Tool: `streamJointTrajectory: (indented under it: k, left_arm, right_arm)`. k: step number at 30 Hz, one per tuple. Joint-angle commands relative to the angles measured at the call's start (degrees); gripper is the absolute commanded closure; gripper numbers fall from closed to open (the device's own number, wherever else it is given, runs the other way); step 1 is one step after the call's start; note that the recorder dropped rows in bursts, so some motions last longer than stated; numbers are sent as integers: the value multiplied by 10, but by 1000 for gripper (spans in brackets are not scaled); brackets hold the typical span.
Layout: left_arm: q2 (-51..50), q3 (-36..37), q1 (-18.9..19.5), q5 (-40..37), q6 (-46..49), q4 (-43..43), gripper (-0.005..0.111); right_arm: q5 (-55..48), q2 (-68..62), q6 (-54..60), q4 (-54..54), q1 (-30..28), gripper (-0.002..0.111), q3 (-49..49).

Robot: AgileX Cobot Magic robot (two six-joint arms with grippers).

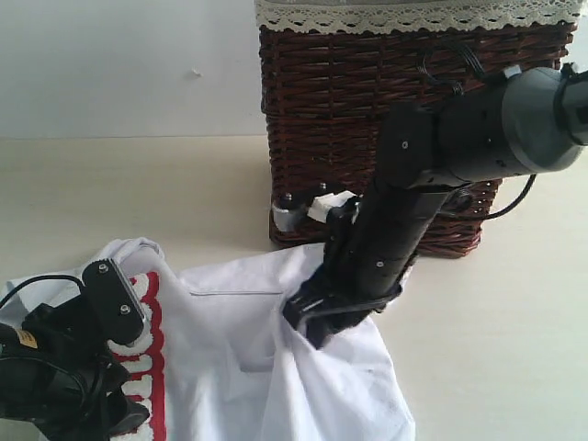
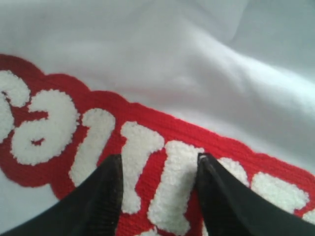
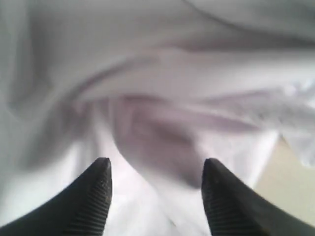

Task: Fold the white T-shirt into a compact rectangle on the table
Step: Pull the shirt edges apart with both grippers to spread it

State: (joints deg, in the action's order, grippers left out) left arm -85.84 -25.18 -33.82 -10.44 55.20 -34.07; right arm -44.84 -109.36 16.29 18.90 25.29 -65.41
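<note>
The table [image 1: 110, 193] fills the lower scene as a broad cream surface, with a plain white wall [image 1: 119, 64] behind it. At the back, right of centre, stands the dark wicker basket [image 1: 322, 110], with a lace-edged liner [image 1: 413, 14] folded over its rim. The T-shirt [image 1: 239, 367] lies rumpled on the near part of the table, in front of the basket and left of it, running out of the lower edge of the exterior view; it is loosely creased, not folded flat. The right arm [image 1: 478, 129] comes in from the right, crosses in front of the basket and slopes down to the shirt's middle. The left arm [image 1: 46, 377] sits low in the near left corner, over the shirt's left part. The right gripper [image 3: 156, 164] is down among the white folds, where the cloth rises in a ridge against it; its fingers [image 3: 93, 196] stand wide apart, with bunched cloth showing across the gap and a small patch of table off to one side. The left gripper [image 2: 158, 162] has its fingers [image 2: 98, 196] apart by a narrower gap, tips close over the red band [image 2: 162, 132]; whether they touch the cloth cannot be told. The band runs along the shirt's left part, and fuzzy white letters [image 2: 138, 142] lie along it, one of them in the gap between the left fingers.
</note>
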Motion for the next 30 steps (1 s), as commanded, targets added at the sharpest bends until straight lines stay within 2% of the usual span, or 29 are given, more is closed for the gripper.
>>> streamJointTrajectory:
  k: [1,5,12,15,18,21,24,28,30]
  left_arm:
    - [-2,-3,-4,2,-4,-7,60]
    - [-2,-3,-4,3,-4,-7,60]
    - [-2,-3,-4,3,-4,-7,60]
    - [-2,-3,-4,3,-4,-7,60]
    - [-2,-3,-4,3,-4,-7,60]
    - [-2,-3,-4,1,-4,-8,60]
    - [-2,-3,-4,1,-4,-12,60]
    - [-1,-3,-4,1,-4,-13,60]
    - [-1,-3,-4,1,-4,-13,60]
  right_arm:
    - [-89,34,-65,-125,0,57,12]
    - [-99,85,-65,-100,0,52,70]
    - [75,148,-72,2,0,52,231]
    - [144,146,-31,82,0,52,278]
    - [181,146,58,198,0,52,300]
    - [190,145,77,227,0,56,302]
    - [207,145,77,225,0,69,302]
    - [212,145,77,195,0,108,302]
    - [212,145,77,184,0,108,302]
